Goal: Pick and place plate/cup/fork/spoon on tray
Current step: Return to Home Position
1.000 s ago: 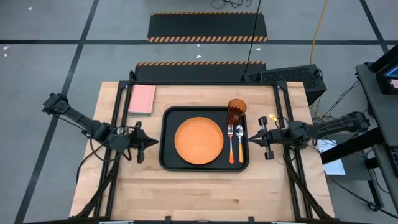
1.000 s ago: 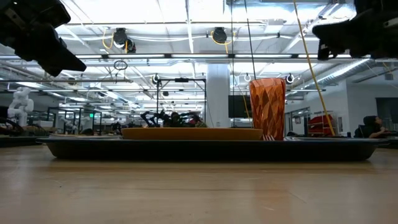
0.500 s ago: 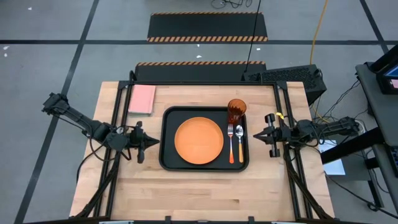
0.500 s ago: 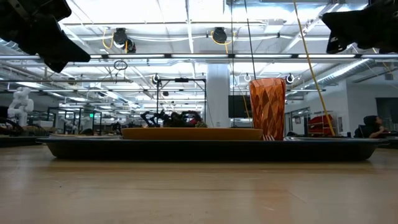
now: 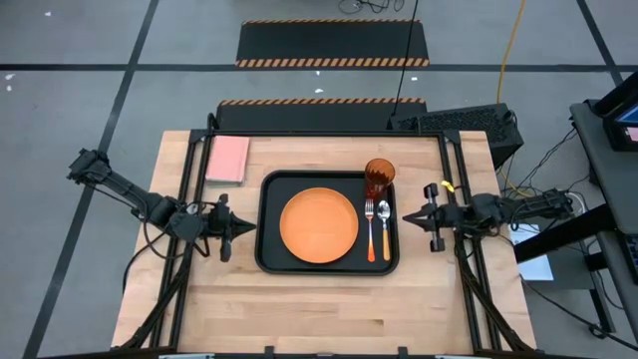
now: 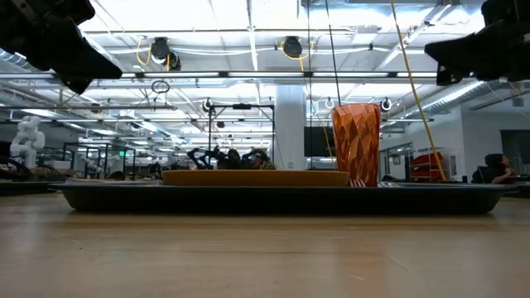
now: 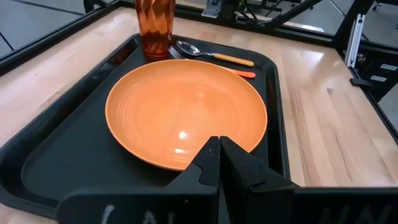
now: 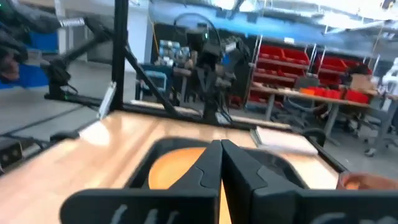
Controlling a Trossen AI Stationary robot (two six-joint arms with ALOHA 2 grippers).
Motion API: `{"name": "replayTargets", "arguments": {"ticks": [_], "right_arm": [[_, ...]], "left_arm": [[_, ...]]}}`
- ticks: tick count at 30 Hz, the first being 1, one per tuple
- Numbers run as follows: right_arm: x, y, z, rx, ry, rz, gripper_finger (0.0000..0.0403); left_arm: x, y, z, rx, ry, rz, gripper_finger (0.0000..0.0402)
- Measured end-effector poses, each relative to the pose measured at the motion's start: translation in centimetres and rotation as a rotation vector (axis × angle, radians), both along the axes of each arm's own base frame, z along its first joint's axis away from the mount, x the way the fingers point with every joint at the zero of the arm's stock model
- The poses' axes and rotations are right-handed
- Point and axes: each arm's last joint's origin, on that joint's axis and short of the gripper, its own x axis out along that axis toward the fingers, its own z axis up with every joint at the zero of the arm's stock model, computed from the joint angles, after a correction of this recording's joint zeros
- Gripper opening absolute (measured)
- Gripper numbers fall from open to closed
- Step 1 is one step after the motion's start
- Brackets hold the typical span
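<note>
**All four pieces on the tray, both grippers off to the sides**

Sat square in the middle of the pale wooden table (image 5: 329, 309): the large black rectangular tray with rounded corners and raised rim (image 5: 271, 224). Lay flat on its left half, the big round orange plastic plate (image 5: 319, 225), well inside the rim. Stood upright in the tray's far right corner, the small translucent dark-orange plastic tumbler (image 5: 379, 179). Just beside the plate on its right, parallel and close together: the small fork with silver tines and orange-red handle (image 5: 370, 231), then the small spoon with shiny round bowl and orange-yellow handle (image 5: 385, 225), both pointing heads toward the cup.

Hung above the table just left of the tray, the left gripper (image 5: 246, 228), fingers pressed together, nothing between them, aimed at the plate. Hovered off the tray's right edge, the right gripper (image 5: 410, 217), likewise pinched shut on nothing and facing back toward the tray.

Lay apart near the far left corner of the table, a pink rectangular pad (image 5: 228, 159).
</note>
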Motion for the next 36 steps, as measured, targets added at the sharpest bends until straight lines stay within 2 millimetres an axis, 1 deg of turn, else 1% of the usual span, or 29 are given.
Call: {"name": "replayTargets", "arguments": {"ticks": [6,12,16,24,28,36], "right_arm": [[0.1,-0.1,-0.6,0.018,0.062,-0.011,0.0000],[0.1,-0.4,-0.7,0.013,0.073,-0.036,0.0000],[0.2,-0.5,-0.9,0.013,0.089,-0.012,0.0000],[0.4,-1.0,-1.1,0.021,0.122,-0.059,0.0000],[0.5,-0.9,-1.3,0.016,0.144,-0.061,0.0000],[0.6,-0.9,-1.3,0.017,0.147,-0.060,0.0000]], "left_arm": [[0.0,0.0,0.0,0.002,0.002,-0.001,0.0003],[0.0,0.0,0.0,0.022,0.005,-0.008,0.0004],[0.0,0.0,0.0,0.027,0.006,-0.011,0.0005],[-0.1,0.0,0.0,0.025,0.002,-0.012,0.0005],[-0.5,0.2,0.5,0.028,-0.029,-0.020,0.0003],[-2.0,1.1,0.9,0.081,-0.040,-0.025,0.0004]]}}
